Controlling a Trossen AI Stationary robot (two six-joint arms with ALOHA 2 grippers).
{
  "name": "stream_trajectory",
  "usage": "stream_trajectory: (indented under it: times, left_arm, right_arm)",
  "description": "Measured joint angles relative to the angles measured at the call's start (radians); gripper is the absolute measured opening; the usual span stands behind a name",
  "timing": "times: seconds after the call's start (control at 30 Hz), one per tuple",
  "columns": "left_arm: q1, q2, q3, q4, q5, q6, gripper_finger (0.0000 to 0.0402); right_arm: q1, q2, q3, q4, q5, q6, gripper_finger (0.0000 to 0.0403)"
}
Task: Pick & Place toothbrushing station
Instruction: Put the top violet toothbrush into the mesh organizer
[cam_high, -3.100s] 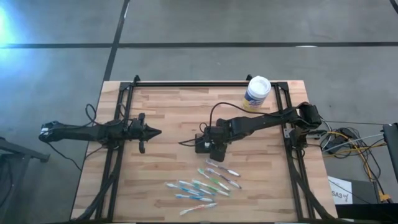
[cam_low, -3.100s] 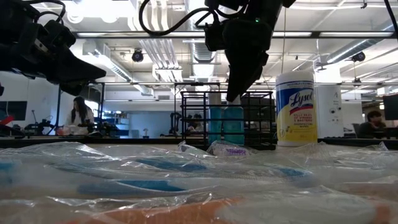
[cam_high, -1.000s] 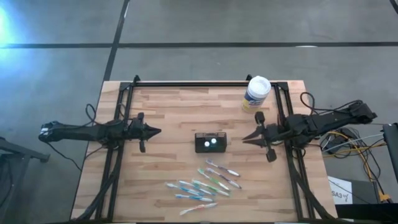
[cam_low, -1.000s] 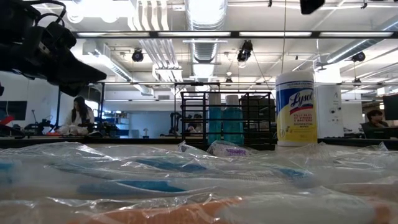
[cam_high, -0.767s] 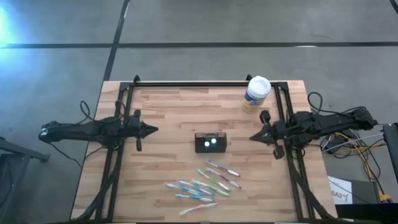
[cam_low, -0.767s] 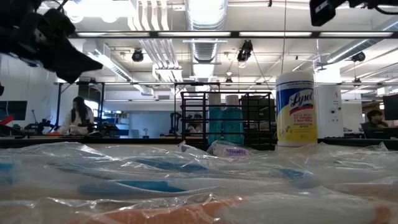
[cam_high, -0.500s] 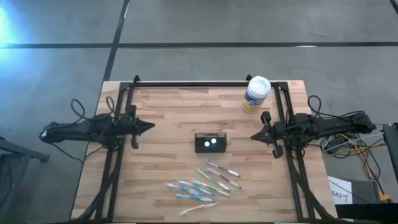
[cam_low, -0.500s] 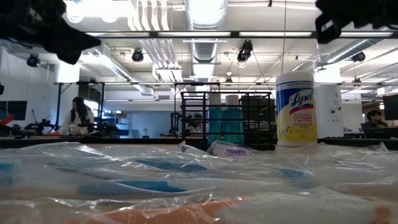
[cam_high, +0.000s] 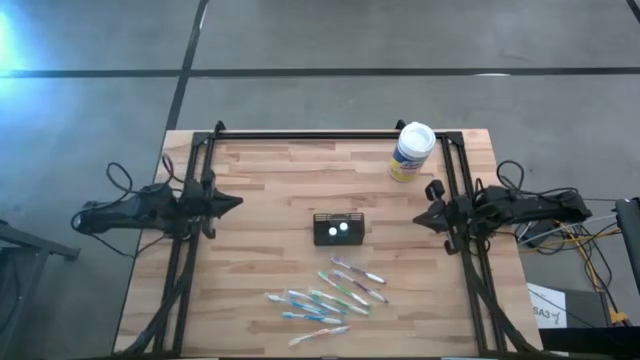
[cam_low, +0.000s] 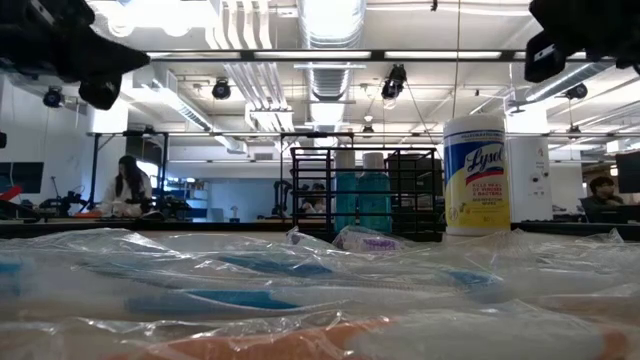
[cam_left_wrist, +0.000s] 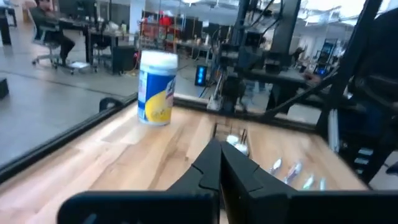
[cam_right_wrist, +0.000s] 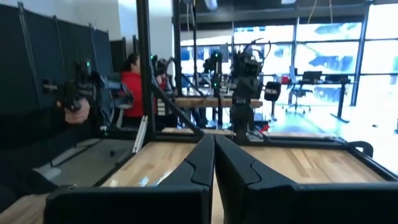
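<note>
High view: the toothbrushing station (cam_high: 339, 229) sits alone mid-table on the wooden table (cam_high: 270, 180), above a scatter of toothbrushes (cam_high: 330, 295). Left gripper (cam_high: 232, 201) at the left rail, right gripper (cam_high: 420, 217) at the right rail, both well apart from it.

Low view: Lysol canister (cam_low: 474, 174) upright behind crinkled plastic wrap (cam_low: 300, 290).

Left wrist view: fingers (cam_left_wrist: 208, 169) pressed together, holding nothing; station (cam_left_wrist: 231, 136) ahead, canister (cam_left_wrist: 156, 88) beside it.

Right wrist view: fingers (cam_right_wrist: 202, 160) pressed together, empty.
</note>
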Motion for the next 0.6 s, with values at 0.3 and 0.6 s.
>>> stream_trajectory:
  times: [0.3, 0.6]
  left_arm:
    - [0.0, -0.002, -0.101, 0.003, 0.001, 0.031, 0.0005]
    - [0.0, -0.001, -0.139, 0.069, 0.022, 0.049, 0.0007]
  right_arm:
    - [0.0, -0.109, -0.083, 0.035, 0.004, 0.039, 0.0008]
    - [0.0, -0.129, -0.102, 0.034, 0.012, 0.036, 0.0008]
